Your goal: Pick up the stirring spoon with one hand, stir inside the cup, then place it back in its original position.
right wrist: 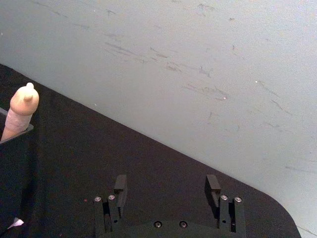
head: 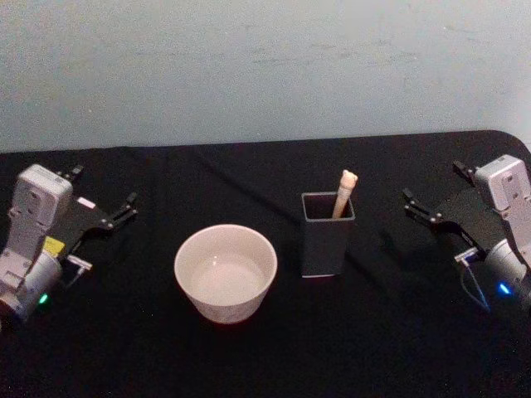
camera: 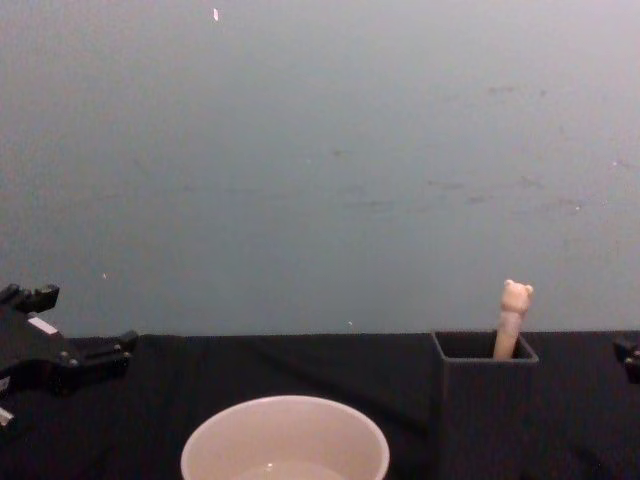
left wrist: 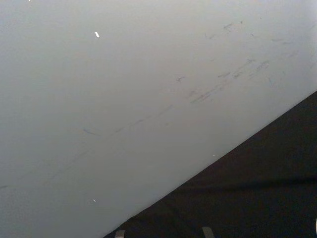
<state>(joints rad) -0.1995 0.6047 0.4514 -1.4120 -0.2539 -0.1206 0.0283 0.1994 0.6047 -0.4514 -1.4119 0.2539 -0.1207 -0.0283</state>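
Stirring spoon parked in dark holder, bear head poking above rim. Cup near holder's left, not touching. Left gripper far left, fingers spread wide, empty. Right gripper far right, same deal.

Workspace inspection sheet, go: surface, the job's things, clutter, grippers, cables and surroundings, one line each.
Surface: black cloth-covered table, lying flat.
Job's things: wide cream-white round cup upright, left of the tall dark grey square holder; cream bear-topped stirring spoon stands in the holder, leaning at its rim, its bowl hidden.
Clutter: nothing seen.
Grippers: left gripper open at the table's left side; right gripper open at the right side; both apart from the things.
Cables: thin wire loop by the right gripper's wrist.
Surroundings: pale scuffed wall behind the table.
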